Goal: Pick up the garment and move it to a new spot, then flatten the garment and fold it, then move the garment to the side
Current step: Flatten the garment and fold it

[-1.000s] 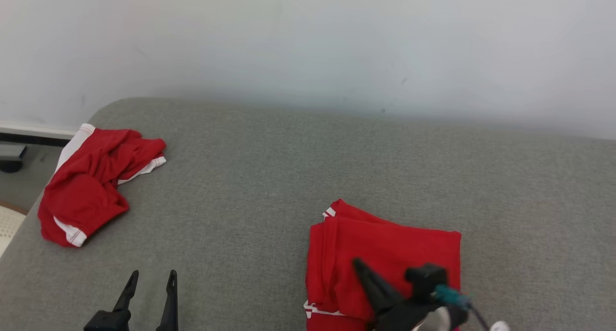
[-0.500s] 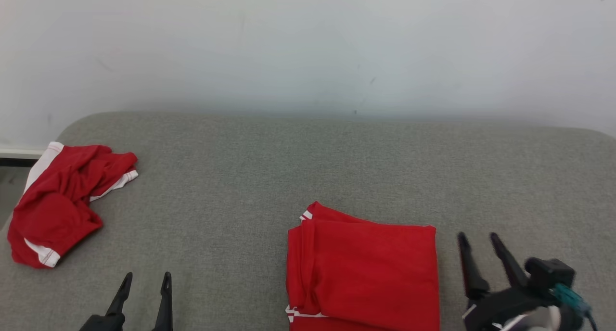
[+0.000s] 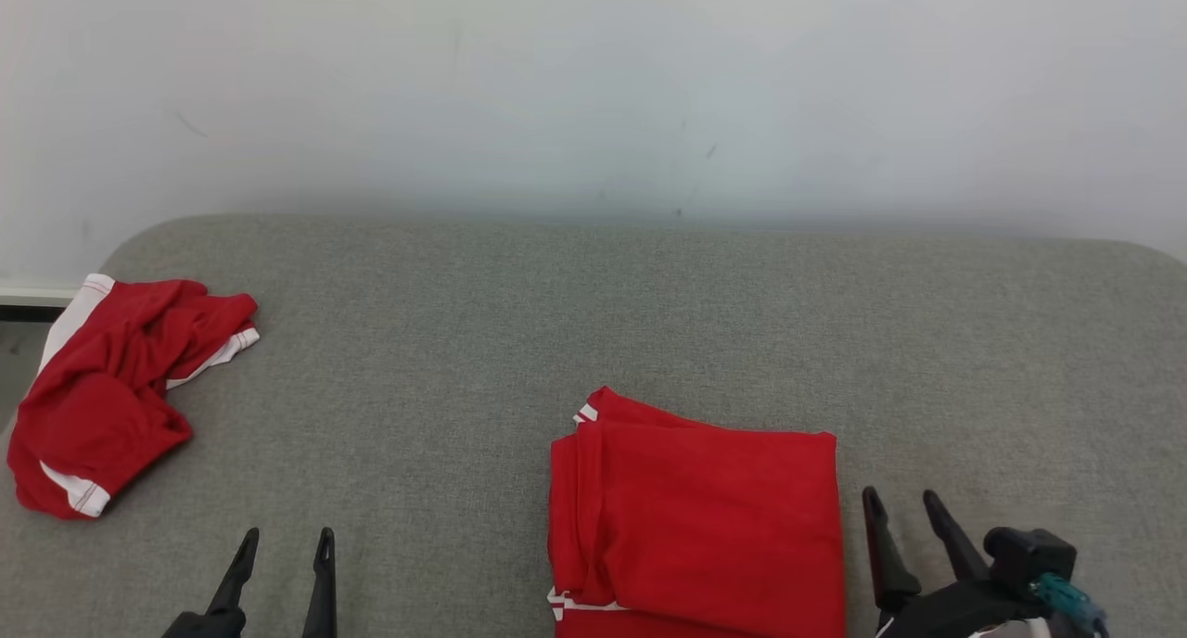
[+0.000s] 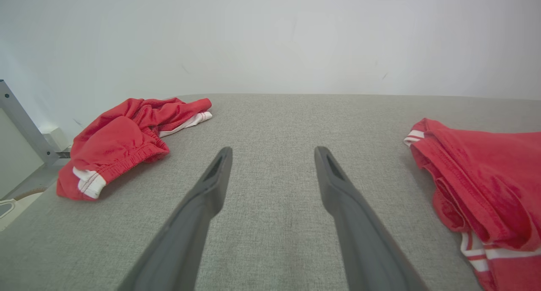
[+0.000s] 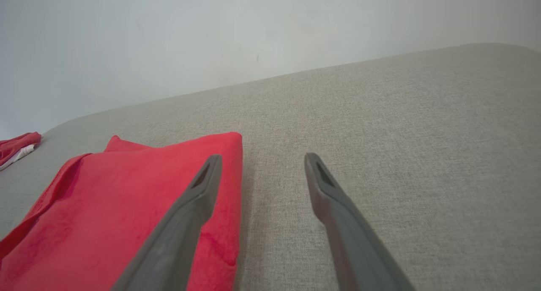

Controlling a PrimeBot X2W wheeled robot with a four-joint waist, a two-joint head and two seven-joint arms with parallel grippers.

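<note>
**A:** What's at the left edge of the cushion [image 3: 556, 323]?

**B:** A crumpled garment [image 3: 102, 397], red with white trim. It is bunched up toward the far left corner.

**A:** And the left gripper [image 3: 288, 536]?

**B:** It is by the near edge, left of the middle. Its fingers are spread with nothing between them but bare grey fabric. It is well apart from both red pieces.

**A:** Where's the folded garment [image 3: 705, 527]?

**B:** It lies flat at the near edge, right of the middle, as a neat rectangle. White stripes show at its near left corner.

**A:** And the right gripper [image 3: 899, 499]?

**B:** It is just beside the folded garment's right edge, released and holding nothing. In the right wrist view, one finger shows against the red cloth and the other is over bare cushion. I can't tell whether it touches the cloth.

**A:** What's behind all that?

**B:** A plain pale wall [image 3: 593, 82] along the far edge.
</note>
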